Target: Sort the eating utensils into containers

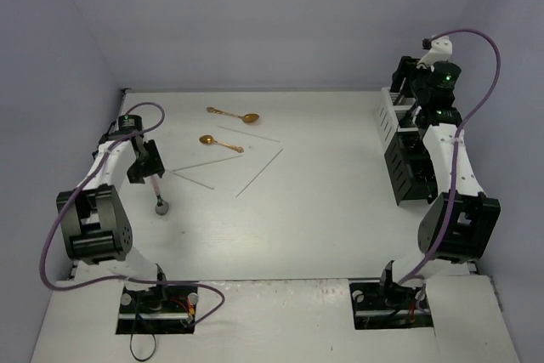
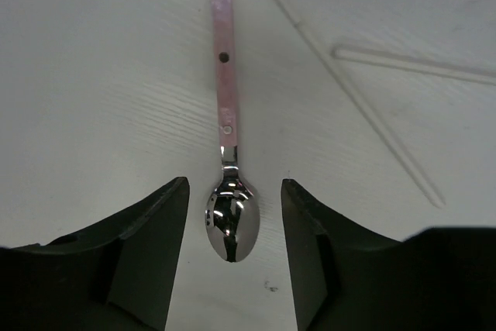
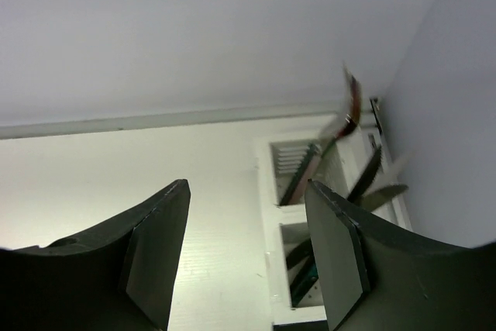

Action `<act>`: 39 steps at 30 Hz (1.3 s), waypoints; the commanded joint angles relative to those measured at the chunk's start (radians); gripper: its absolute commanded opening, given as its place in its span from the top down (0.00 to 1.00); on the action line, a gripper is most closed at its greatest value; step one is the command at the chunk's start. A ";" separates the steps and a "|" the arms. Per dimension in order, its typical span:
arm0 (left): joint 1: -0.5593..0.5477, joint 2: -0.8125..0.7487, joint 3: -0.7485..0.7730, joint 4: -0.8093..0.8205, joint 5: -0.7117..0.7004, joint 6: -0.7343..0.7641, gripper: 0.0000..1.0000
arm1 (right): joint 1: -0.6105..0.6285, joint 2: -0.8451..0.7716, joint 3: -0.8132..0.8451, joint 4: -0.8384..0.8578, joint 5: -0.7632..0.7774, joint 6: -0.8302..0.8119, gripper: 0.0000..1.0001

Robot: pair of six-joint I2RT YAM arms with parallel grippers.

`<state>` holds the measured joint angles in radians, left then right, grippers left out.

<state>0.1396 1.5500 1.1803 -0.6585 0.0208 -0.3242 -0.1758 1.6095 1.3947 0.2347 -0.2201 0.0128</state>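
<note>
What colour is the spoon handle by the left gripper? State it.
Spoon handle: pink. Best seen in left wrist view.

The left arm (image 1: 106,167) is bending forward, the left gripper (image 2: 234,185) pointing down, fingers parted and gripping nothing. The right arm (image 1: 450,167) is stretching far forward, the right gripper (image 3: 246,185) facing ahead, fingers apart, empty.

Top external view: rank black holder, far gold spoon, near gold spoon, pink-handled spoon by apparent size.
1. black holder, though the right arm covers part.
2. far gold spoon and near gold spoon: look alike, no ranking.
3. pink-handled spoon: least showing, handle partly under the left gripper.
</note>
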 commanded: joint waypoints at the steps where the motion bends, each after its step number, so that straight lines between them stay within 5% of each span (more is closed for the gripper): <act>1: 0.036 0.140 0.030 -0.071 -0.035 -0.035 0.55 | 0.071 -0.163 -0.028 0.075 -0.030 -0.143 0.42; 13: 0.042 0.344 0.155 -0.036 -0.031 -0.060 0.57 | 0.230 -0.308 -0.141 0.070 -0.066 -0.358 0.44; 22: 0.069 0.370 0.156 -0.040 0.056 -0.059 0.91 | 0.315 -0.356 -0.152 0.057 -0.229 -0.525 0.48; 24: 0.073 0.326 0.159 -0.048 0.121 -0.055 0.99 | 0.339 -0.379 -0.167 0.047 -0.289 -0.599 0.48; 32: -0.030 0.079 0.207 -0.133 0.628 -0.020 1.00 | 0.569 -0.434 -0.238 -0.045 -0.390 -0.991 0.48; 39: -0.204 0.003 0.188 -0.171 0.692 -0.111 1.00 | 0.874 -0.418 -0.331 -0.137 -0.329 -1.359 0.47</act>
<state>0.0164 1.5940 1.3523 -0.7750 0.5975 -0.3766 0.5486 1.1880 1.0970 0.1267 -0.5553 -1.0603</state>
